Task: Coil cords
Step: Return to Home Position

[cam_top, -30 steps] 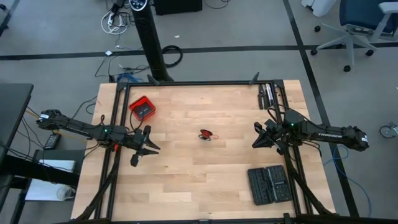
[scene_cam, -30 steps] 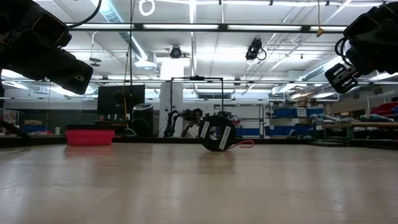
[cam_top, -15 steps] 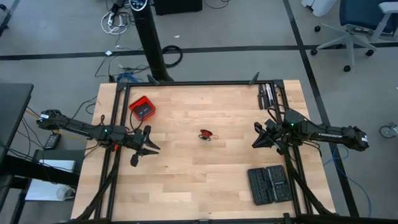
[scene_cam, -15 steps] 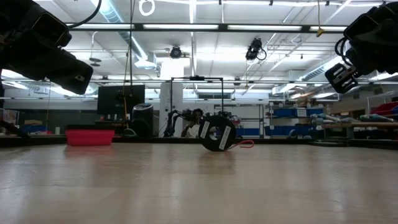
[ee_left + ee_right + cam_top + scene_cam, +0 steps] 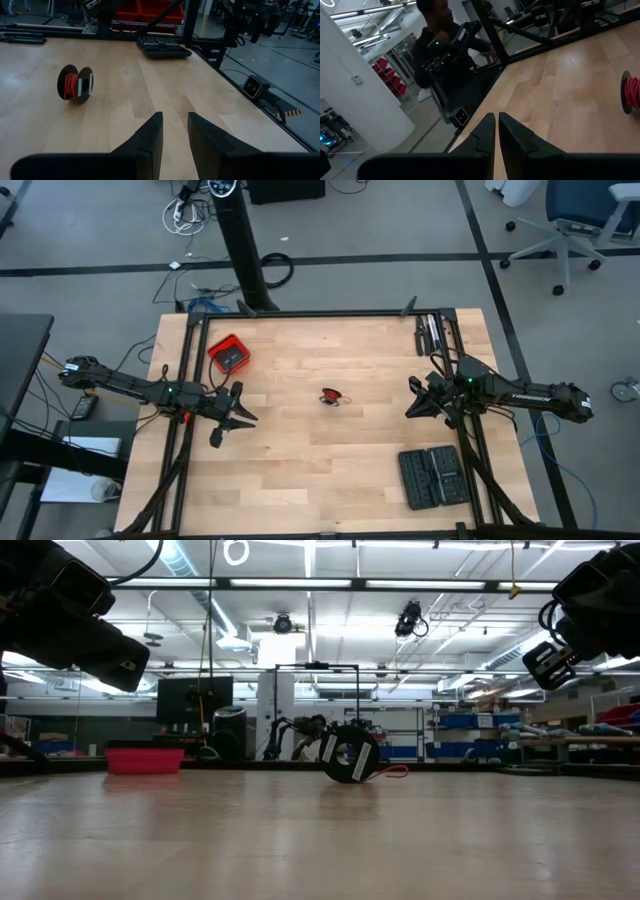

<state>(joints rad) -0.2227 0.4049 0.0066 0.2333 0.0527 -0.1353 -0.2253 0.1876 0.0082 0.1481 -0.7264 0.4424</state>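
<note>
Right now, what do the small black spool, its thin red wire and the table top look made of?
Small black spool: likely moulded plastic, matte black flanges with a pale label; can't confirm.
Thin red wire: red plastic-looking insulation, wound in tight turns; conductor hidden.
Pale table top: wood, joined strips and grain visible, smooth satin sheen.

Right wrist view: the picture's edge cuts your spool (image 5: 623, 92) and red wire (image 5: 632, 95); only a slice shows. From above, the wire's ends are too small to tell. Low view crops left arm (image 5: 70, 620) and right arm (image 5: 590, 610) at the corners.
</note>
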